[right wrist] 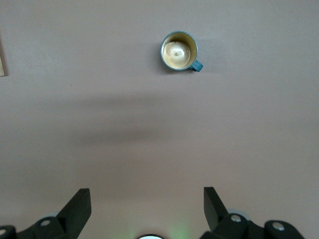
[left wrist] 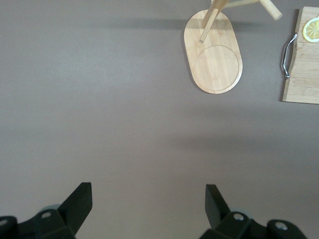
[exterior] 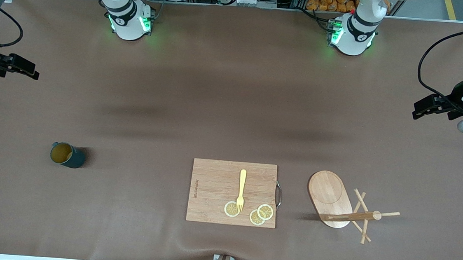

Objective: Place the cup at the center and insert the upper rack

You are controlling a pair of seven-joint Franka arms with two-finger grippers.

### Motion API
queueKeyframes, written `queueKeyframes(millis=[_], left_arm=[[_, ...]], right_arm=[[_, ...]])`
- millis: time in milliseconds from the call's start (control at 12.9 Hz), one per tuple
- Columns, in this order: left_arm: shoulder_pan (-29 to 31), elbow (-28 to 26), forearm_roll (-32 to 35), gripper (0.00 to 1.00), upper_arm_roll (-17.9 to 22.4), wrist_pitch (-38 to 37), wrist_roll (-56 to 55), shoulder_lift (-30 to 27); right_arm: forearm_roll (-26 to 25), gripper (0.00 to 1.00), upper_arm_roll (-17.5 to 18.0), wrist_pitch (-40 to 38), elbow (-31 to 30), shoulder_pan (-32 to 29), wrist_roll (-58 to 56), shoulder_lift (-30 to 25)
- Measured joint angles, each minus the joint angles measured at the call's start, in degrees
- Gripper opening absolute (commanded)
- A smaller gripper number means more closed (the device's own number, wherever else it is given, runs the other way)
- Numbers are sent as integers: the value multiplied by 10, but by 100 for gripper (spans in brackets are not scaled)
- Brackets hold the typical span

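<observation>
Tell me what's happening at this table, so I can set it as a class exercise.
Nothing is being handled yet. The left gripper and right gripper both wait open over the table's ends. The small dark teal ribbed mug stands upright toward the right arm's end. The light wooden mug tree stands toward the left arm's end, beside the rectangular wooden cutting board, which holds a yellow fork and lemon slices.

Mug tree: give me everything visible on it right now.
The mug tree looks like light bamboo: an oval base with a round recessed ring, one post, and thin crossing pegs near the post's top. It stands upright on the table mat toward the left arm's end, beside the cutting board but apart from it. Nothing hangs on it; no gripper touches it.
</observation>
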Motion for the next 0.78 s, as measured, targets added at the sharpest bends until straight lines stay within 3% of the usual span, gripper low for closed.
queueKeyframes(millis=[776], left_arm=[[0, -5, 1, 100, -7, -4, -6, 22]], right_arm=[[0, 100, -2, 1, 0, 0, 0, 0]])
